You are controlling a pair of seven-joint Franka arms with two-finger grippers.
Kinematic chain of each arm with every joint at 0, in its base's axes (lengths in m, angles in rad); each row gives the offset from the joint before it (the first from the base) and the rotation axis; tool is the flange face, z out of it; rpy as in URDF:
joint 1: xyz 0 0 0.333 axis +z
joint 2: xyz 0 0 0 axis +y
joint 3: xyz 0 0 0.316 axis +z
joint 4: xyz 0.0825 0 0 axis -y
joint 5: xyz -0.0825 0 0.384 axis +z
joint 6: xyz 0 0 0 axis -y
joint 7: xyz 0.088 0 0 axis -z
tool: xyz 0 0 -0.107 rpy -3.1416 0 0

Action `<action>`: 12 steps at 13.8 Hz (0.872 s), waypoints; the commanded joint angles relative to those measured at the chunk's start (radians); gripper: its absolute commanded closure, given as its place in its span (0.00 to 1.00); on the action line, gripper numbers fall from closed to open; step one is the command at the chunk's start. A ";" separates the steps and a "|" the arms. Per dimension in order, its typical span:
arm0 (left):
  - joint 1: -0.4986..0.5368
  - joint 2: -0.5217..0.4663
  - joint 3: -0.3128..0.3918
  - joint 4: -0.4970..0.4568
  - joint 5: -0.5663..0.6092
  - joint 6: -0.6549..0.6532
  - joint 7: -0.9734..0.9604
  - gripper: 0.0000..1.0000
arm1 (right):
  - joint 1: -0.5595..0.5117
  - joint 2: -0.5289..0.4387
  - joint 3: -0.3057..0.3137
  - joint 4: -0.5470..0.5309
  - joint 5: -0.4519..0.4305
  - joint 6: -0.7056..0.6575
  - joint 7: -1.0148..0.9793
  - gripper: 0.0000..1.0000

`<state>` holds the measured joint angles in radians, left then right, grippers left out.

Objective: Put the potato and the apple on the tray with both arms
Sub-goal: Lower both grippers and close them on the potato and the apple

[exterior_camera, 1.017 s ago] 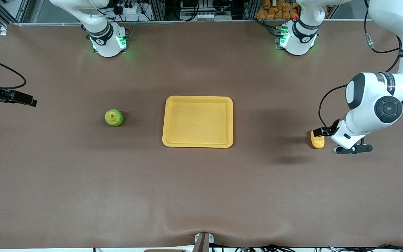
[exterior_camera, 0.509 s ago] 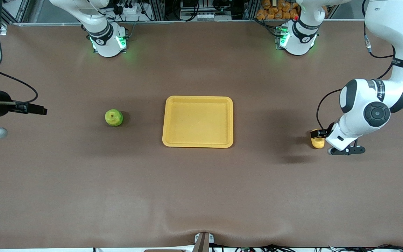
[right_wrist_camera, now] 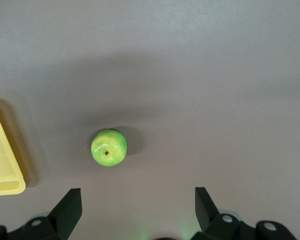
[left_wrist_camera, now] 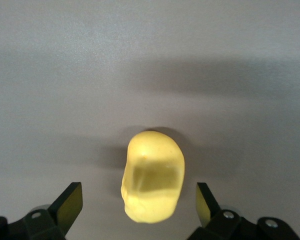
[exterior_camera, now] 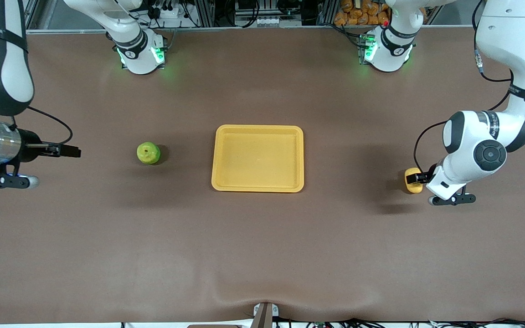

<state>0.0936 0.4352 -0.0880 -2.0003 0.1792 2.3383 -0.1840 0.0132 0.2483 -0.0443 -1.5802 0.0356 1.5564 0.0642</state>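
Tray (exterior_camera: 257,158): my landmark, mid-table and bare; both pieces lie outside it.
Potato (left_wrist_camera: 153,183): on the brown mat well away from the tray, toward my left arm's end of the table, lying lengthwise between my left fingers.
Left gripper (left_wrist_camera: 137,207): spread wide, holding nothing, one finger on each side of the potato with a gap on both.
Apple (right_wrist_camera: 109,148): upright, stem dimple up, near the tray toward my right arm's end.
Right gripper (right_wrist_camera: 137,207): spread wide and empty, hanging over the mat farther from the tray than the apple.
Step in hand: closing in on each piece for the grasp.
Doing it well, left: I judge I should sink lower until my fingers bracket the potato's narrow waist, then squeeze gently; it is lumpy and could twist out.
Doing it well, right: I would centre over the dimple before descending, since a round apple rolls if one finger arrives first.
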 commanded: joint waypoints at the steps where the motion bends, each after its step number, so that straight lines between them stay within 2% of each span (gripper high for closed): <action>1: 0.003 0.019 -0.003 0.002 0.023 0.030 0.003 0.00 | 0.017 -0.021 -0.002 -0.079 0.017 0.066 -0.009 0.00; 6: 0.001 0.030 -0.006 0.000 0.023 0.036 0.000 0.00 | 0.022 -0.026 -0.002 -0.162 0.055 0.148 -0.009 0.00; 12: 0.001 0.057 -0.007 -0.002 0.023 0.061 0.001 0.00 | 0.065 -0.063 -0.002 -0.355 0.055 0.361 -0.006 0.00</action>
<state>0.0932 0.4792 -0.0920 -2.0003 0.1794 2.3717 -0.1840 0.0677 0.2396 -0.0431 -1.8337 0.0764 1.8467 0.0643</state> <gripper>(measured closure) 0.000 0.000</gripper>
